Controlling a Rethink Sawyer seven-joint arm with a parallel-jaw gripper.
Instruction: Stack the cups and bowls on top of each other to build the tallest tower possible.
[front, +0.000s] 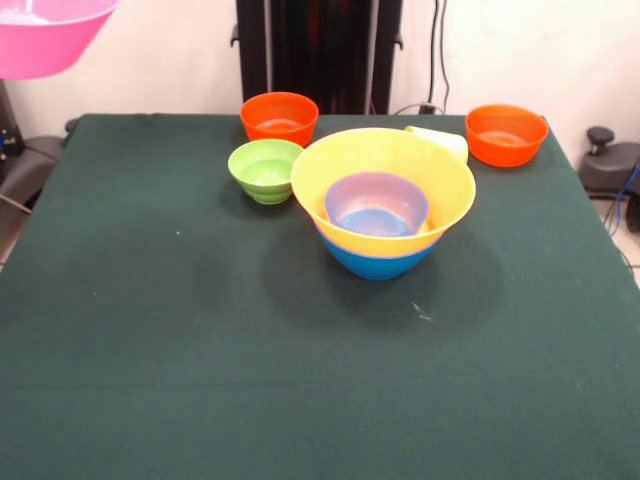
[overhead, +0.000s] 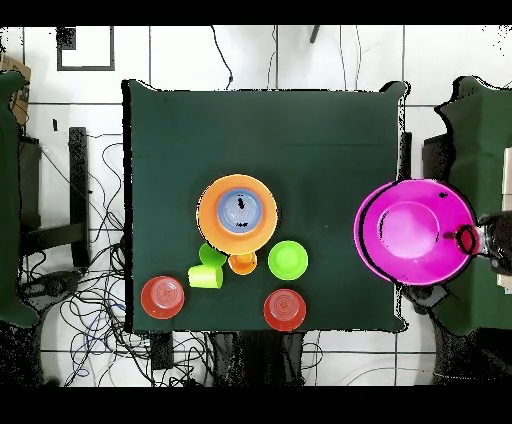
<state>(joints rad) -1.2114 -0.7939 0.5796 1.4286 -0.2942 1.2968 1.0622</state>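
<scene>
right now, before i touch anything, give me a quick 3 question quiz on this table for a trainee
1. True or false: the pink bowl sits on the tower.
2. Which is lowest in the tower? A the green bowl, B the blue bowl, C the pink bowl.
3. Fill in: ___ orange bowls stand apart from the tower.
Key: 1 false, it is off to one side of the tower; 2 B; 3 two.
</scene>
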